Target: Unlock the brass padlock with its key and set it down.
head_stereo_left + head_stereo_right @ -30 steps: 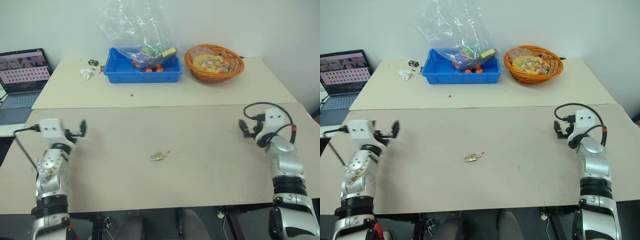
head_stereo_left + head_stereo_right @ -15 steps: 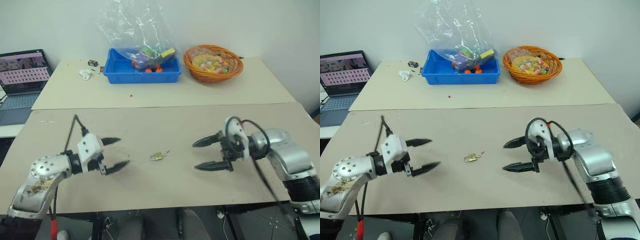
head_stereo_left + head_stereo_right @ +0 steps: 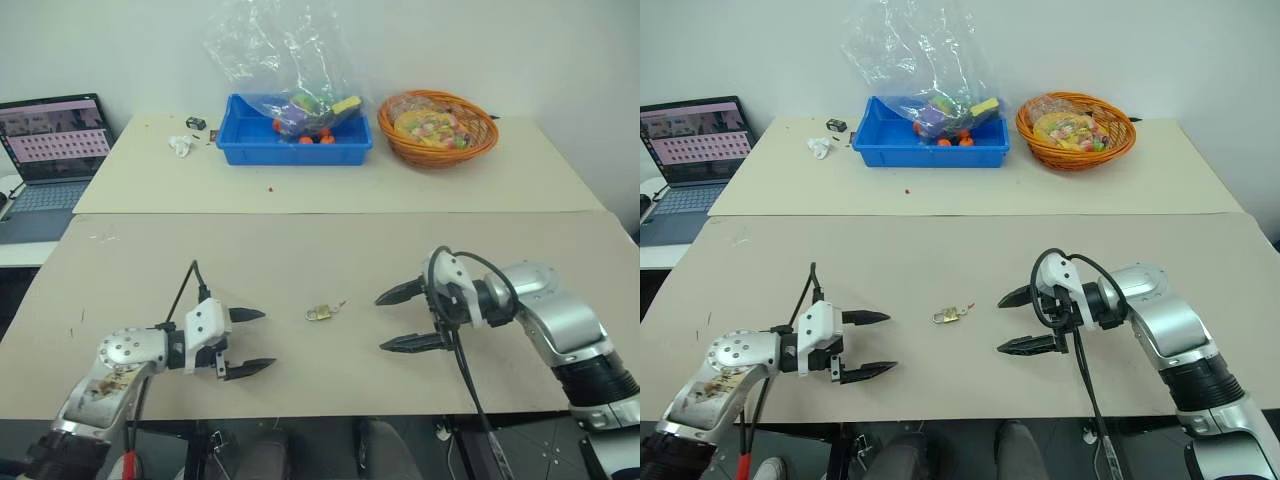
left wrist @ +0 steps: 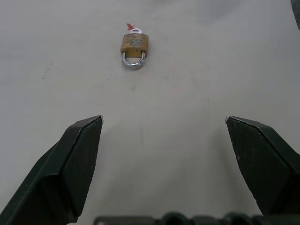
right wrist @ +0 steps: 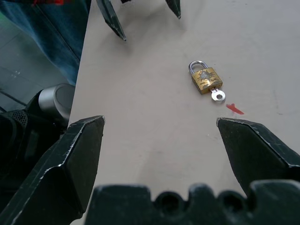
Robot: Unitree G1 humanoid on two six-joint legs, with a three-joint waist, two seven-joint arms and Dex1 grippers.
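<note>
The brass padlock lies flat on the front table, midway between my two grippers, with its silvery shackle closed. The key sticks out of the bottom of the padlock body, beside a small red speck. My left gripper hovers low over the table to the padlock's left, pointing at it, open and empty. My right gripper faces it from the right, also open and empty. Each is about a finger's length from the padlock. In the left wrist view the padlock lies ahead of the open fingertips.
On the rear table stand a blue bin holding a plastic bag of items, an orange basket and small bits at the back left. A laptop sits at the far left. The table's front edge runs nearer to me than both grippers.
Both arms swung in from the table's sides and now point at the padlock from left and right. Over the last half second the left gripper came lower and closer; the right barely moved.
</note>
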